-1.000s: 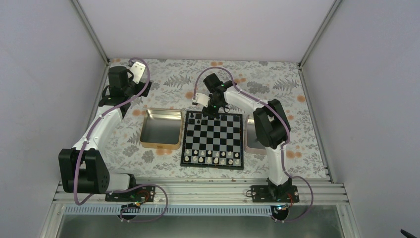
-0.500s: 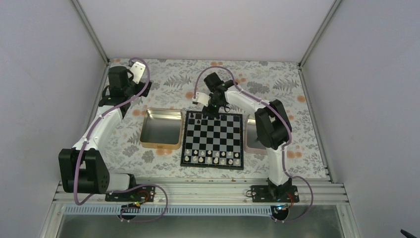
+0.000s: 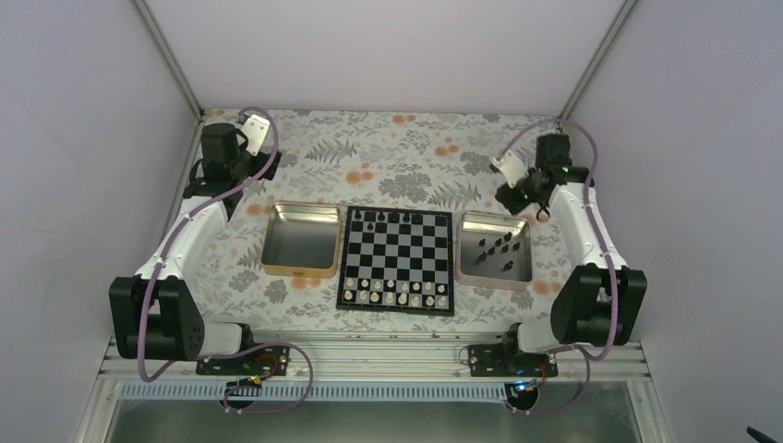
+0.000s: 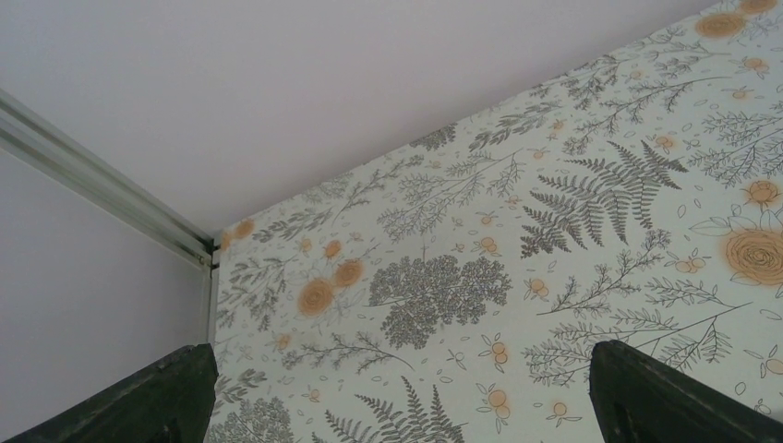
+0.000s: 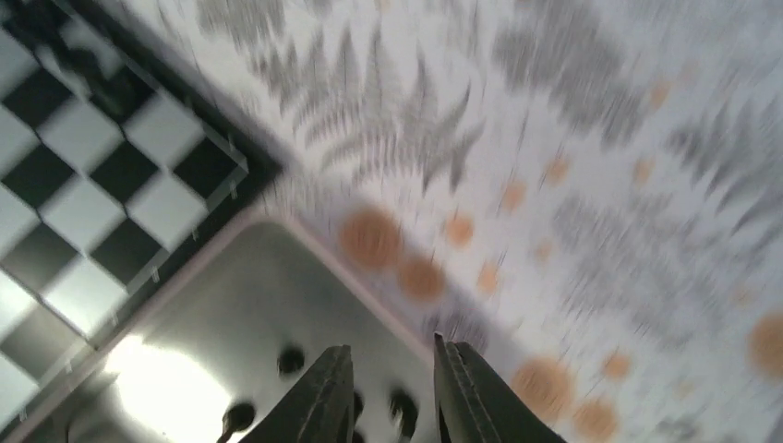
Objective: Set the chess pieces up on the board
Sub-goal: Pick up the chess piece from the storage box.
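Note:
The board (image 3: 397,261) lies mid-table, and its corner (image 5: 102,175) shows in the right wrist view. Several black chess pieces (image 3: 381,219) stand along its far row. More black pieces (image 3: 497,246) lie in the silver tray (image 3: 464,268) to the right of the board. My right gripper (image 3: 537,209) hovers near the middle of that tray's far edge. In its blurred wrist view the right gripper (image 5: 390,346) is open and empty, with black pieces (image 5: 288,360) in the tray (image 5: 212,295) below. My left gripper (image 4: 399,369) is wide open and empty, facing the far left corner.
Small white pieces (image 3: 395,292) fill the board's two near rows. An empty gold tray (image 3: 268,258) sits left of the board. White enclosure walls and metal posts (image 3: 171,65) bound the flowered table cloth (image 3: 415,148). The left arm's elbow (image 3: 152,314) stands at the near left.
My right arm has swung from over the board's far row to the right, and now hangs above the silver tray's far edge. The left arm has not moved.

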